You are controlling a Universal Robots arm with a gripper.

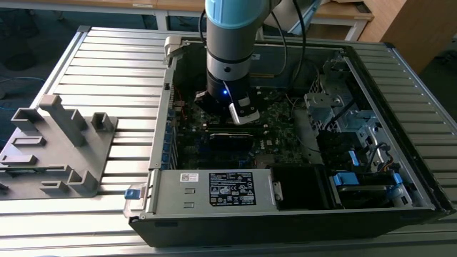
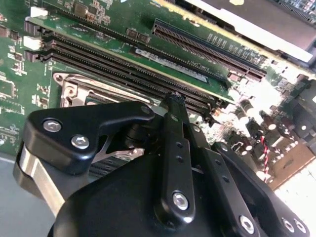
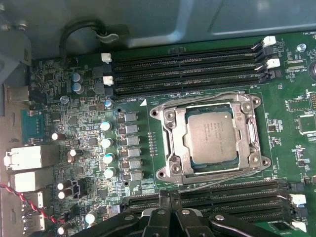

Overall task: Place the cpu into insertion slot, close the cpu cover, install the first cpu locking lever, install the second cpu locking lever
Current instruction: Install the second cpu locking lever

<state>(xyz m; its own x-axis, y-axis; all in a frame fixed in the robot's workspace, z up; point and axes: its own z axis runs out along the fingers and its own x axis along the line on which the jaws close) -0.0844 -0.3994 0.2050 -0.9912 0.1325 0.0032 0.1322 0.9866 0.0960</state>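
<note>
Cpu (image 3: 209, 134) seated in insertion slot (image 3: 183, 148), cpu cover (image 3: 247, 106) down around it | pincer (image 3: 170, 198) above motherboard (image 3: 89, 138), fingers together, empty | chip: light, rigid, fragile; hold by edges only

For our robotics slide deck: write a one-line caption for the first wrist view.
The cpu sits in the insertion slot with the cpu cover closed, between memory slots on the motherboard.

A workshop or lab: slatted aluminium workbench (image 1: 107, 59), open computer case (image 1: 300, 214), grey fixture (image 1: 57, 144).
</note>
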